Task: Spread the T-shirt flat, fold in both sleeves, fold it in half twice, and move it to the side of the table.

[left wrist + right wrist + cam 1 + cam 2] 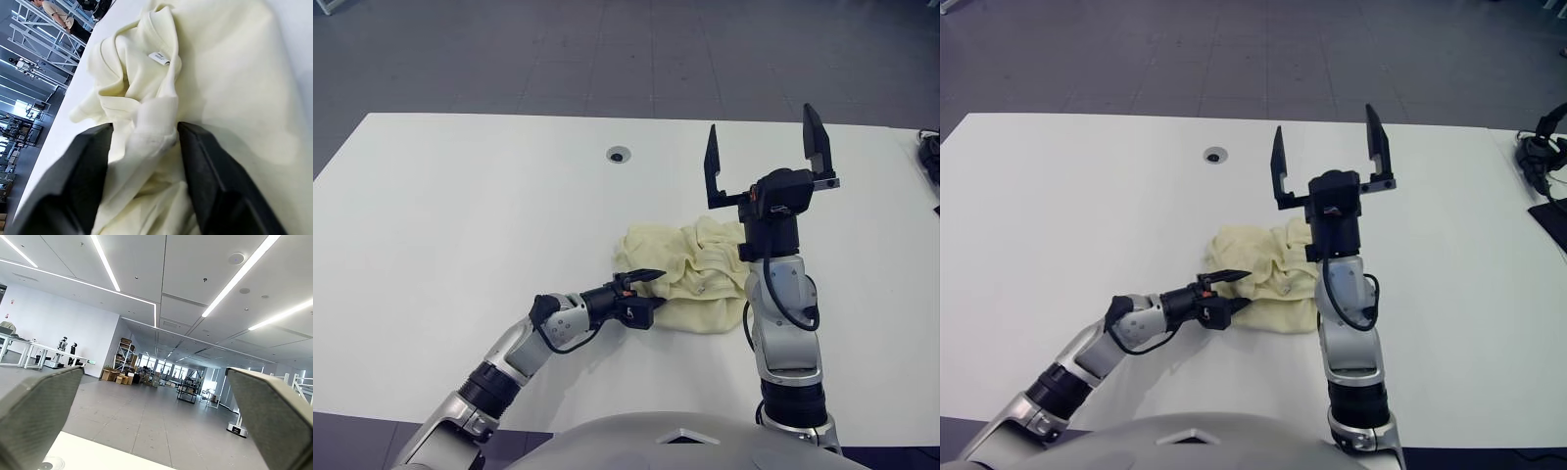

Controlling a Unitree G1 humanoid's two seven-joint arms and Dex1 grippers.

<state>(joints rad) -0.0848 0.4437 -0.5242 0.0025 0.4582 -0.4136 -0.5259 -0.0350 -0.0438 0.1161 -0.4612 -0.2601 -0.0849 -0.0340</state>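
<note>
Left gripper (656, 290) is recorded low on the white table (460, 215), at the near left edge of the T-shirt (690, 269). Its dark fingers (88, 171) are spread, with a raised fold of cloth lying between them; firm pressure on the fold cannot be confirmed. Right gripper (762, 119) is held above the right part of the garment, pointed forward across the table and tilted somewhat up, with its fingers (39, 406) set wide apart and nothing between them. T-shirt noted as pale yellow, crumpled in a loose heap near the middle of the table, not spread. A small white label (159, 58) is seen among the folds at the collar. A round cable hole (619, 154) is noted in the tabletop beyond the heap, well apart from it.
</note>
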